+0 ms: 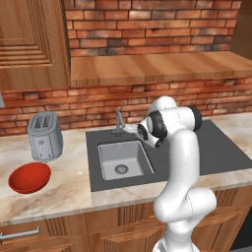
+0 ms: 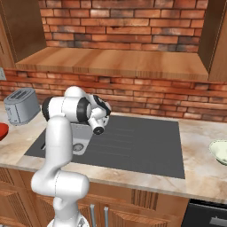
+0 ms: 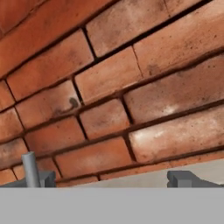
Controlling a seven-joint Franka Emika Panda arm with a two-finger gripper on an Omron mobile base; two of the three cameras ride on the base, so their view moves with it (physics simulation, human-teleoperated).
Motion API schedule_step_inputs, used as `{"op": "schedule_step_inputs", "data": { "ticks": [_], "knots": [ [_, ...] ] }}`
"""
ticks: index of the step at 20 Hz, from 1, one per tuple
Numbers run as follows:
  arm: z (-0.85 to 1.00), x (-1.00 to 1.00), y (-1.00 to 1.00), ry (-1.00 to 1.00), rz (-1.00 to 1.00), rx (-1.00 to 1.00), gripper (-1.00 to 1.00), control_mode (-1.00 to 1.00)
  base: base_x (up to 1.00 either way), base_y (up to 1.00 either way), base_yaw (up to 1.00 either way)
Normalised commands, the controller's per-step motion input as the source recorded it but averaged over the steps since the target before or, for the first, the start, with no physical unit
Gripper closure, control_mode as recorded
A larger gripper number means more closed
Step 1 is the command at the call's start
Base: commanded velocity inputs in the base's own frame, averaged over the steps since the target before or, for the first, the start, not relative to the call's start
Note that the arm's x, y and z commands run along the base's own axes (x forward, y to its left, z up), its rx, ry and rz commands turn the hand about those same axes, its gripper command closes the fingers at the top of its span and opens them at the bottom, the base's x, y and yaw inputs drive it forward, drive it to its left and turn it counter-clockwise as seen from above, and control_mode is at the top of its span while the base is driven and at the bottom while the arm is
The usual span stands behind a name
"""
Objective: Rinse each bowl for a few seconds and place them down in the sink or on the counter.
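Observation:
The wide red bowl rests on the counter left of the sink, in front of the toaster; its edge also peeks in at the left of the right base view. At that view's far right sits the pale cream-green bowl, right of the sink. My hand hovers above the sink behind the basin, level with the faucet and aimed at the brick wall. In the hand view my gripper is open with nothing between its tips, and the faucet's stem stands at lower left.
A silver toaster stands on the counter at the back left. A wooden shelf runs over the sink, with a wooden cabinet to its left. The brick wall is close ahead of the hand.

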Motion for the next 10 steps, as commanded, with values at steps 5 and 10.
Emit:
{"op": "schedule_step_inputs", "data": {
  "ticks": [5,10],
  "knots": [
    [-0.3,0.12,-0.56,0.09,0.0,0.08,-1.0,-1.0,0.0,0.0,0.0],
    [-0.3,0.05,-0.52,0.08,0.0,0.07,-1.0,-1.0,0.0,0.0,0.0]
  ]
}}
